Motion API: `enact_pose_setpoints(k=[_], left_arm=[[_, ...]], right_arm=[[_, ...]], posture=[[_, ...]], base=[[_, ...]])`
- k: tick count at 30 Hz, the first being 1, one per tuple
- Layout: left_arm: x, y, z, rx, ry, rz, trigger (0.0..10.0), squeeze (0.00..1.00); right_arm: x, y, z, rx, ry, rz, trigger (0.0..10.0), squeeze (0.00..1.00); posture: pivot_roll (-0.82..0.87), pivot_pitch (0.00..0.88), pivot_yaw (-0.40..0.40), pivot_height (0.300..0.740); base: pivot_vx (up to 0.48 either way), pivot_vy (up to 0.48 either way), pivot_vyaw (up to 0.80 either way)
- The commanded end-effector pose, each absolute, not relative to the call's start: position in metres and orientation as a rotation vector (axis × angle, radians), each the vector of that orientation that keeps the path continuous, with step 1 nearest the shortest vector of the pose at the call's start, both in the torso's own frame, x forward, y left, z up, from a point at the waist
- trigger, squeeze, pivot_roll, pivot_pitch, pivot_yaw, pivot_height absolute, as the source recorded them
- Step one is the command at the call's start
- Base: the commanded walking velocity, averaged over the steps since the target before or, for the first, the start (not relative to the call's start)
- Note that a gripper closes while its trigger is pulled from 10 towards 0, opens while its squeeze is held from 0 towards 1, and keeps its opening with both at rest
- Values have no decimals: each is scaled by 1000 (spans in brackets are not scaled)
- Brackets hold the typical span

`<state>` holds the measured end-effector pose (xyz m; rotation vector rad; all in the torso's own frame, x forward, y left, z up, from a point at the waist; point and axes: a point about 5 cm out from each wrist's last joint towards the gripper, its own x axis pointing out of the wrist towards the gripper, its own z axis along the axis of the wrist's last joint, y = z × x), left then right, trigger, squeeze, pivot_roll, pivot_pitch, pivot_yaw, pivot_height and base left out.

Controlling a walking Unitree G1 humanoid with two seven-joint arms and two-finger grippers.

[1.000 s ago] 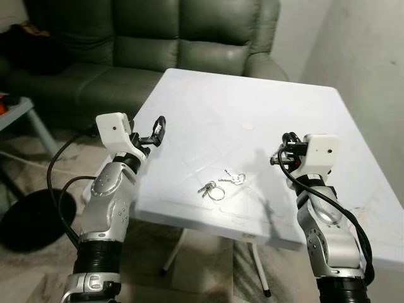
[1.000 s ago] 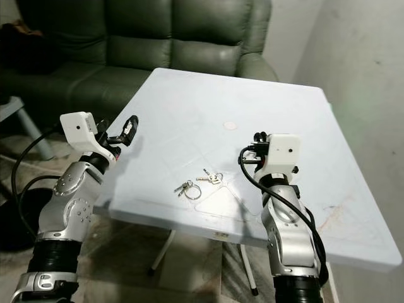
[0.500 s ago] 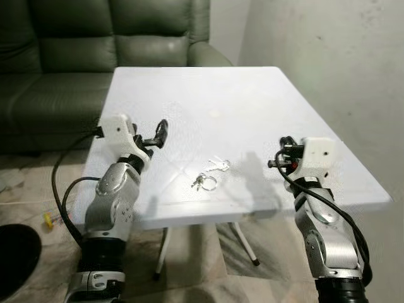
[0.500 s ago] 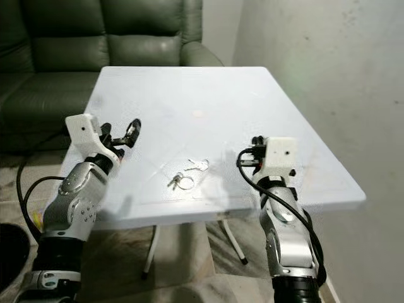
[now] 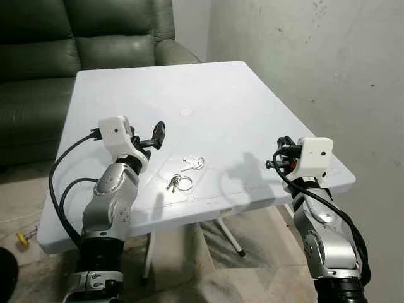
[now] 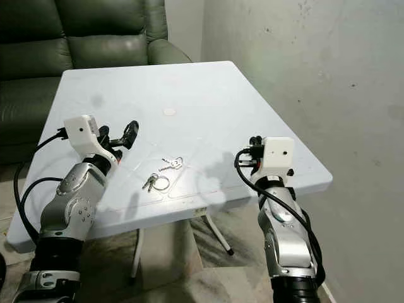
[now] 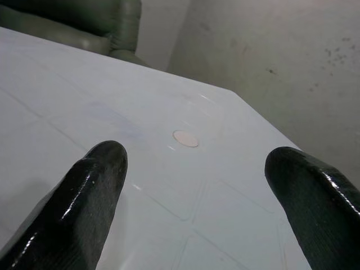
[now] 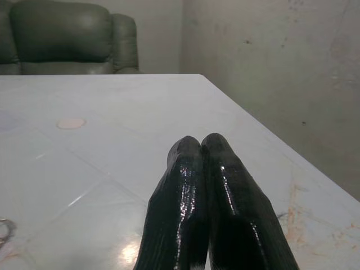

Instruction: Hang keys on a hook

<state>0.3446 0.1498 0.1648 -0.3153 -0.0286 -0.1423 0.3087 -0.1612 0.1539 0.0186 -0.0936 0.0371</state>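
Observation:
Two small bunches of keys (image 5: 184, 175) on a metal ring lie on the white table (image 5: 208, 95), near its front edge. My left gripper (image 5: 156, 135) hovers above the table to the left of the keys, its fingers (image 7: 84, 202) spread wide and empty: it is open. My right gripper (image 5: 274, 161) floats over the table's front right part, to the right of the keys, with its fingers (image 8: 214, 202) pressed together on nothing. No hook can be made out.
A dark green sofa (image 5: 69, 38) stands behind the table at the left. A bare grey wall (image 5: 315, 57) runs along the table's right side. A small round disc (image 5: 185, 112) lies mid-table. Tiled floor (image 5: 208, 265) lies below the front edge.
The whole picture has swung to the right, so the camera has turned: the sofa has slid left and the wall has come in. Both grippers have moved to the right too and sunk a little, and the keys lie unmoved.

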Motion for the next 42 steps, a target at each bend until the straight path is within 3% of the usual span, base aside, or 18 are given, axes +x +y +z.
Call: enact_pose_setpoints(k=[1, 24, 42], left_arm=[[345, 150, 171, -289, -51, -156, 10000, 0], [339, 147, 177, -273, -108, -225, 10000, 0], [345, 153, 171, -309, -32, -113, 10000, 0]], right_arm=[[309, -161, 159, 15, -107, 40, 10000, 0], [312, -160, 161, 28, -108, 35, 10000, 0], [310, -160, 159, 35, -98, 34, 10000, 0]], posture=[[-66, 0, -43, 740], [-58, 0, -45, 740], [-57, 0, -45, 740]], base=[[0, 0, -725], [0, 0, -725], [0, -53, -727]])
